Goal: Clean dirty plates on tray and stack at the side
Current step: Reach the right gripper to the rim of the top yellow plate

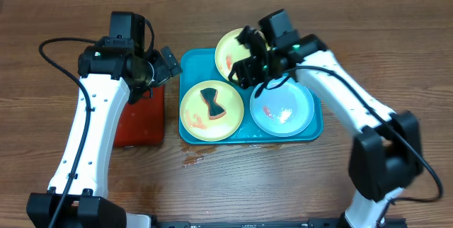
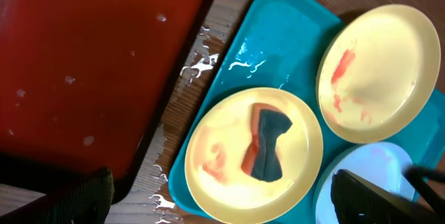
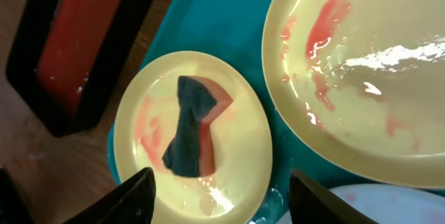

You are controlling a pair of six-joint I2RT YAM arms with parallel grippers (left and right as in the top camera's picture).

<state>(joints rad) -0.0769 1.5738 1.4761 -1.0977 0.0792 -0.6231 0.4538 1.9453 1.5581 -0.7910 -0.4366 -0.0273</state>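
Wooden table [image 1: 233, 178], turquoise tray [image 1: 190, 64] holding three plates [image 1: 194, 120], sponge [image 1: 212, 102] on one

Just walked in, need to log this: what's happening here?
Two robot arms face a plate-cleaning job. The left gripper and right gripper hover open, empty, at the turquoise tray. Its front yellow plate, back yellow plate and blue plate all show red smears; a sponge lies on the front one. None is stacked yet.

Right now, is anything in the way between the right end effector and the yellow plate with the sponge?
Nothing visible is. The open right end effector has a clear path to that yellow plate; only the dark sponge lies on it.
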